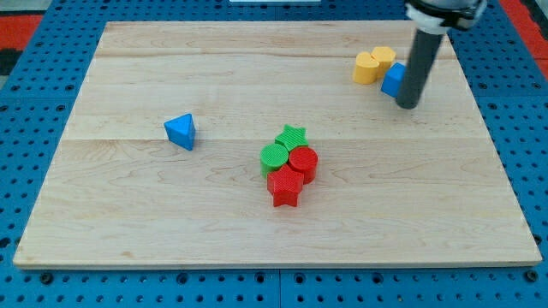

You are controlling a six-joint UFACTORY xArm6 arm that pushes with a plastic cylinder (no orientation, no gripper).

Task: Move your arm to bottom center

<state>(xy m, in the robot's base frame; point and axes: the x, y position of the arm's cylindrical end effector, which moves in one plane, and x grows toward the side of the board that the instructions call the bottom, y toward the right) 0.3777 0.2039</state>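
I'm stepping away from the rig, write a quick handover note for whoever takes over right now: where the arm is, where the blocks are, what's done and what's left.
My tip is at the view's upper right, right beside the blue block and close to the yellow heart block.
The blue triangle block sits alone left of centre.
The green star, green round block, red round block and red star are bunched near the board's middle.
Done: nothing yet; the tip is far from bottom centre.
Left: bring the tip down to the board's bottom centre, probably passing right of the middle cluster.
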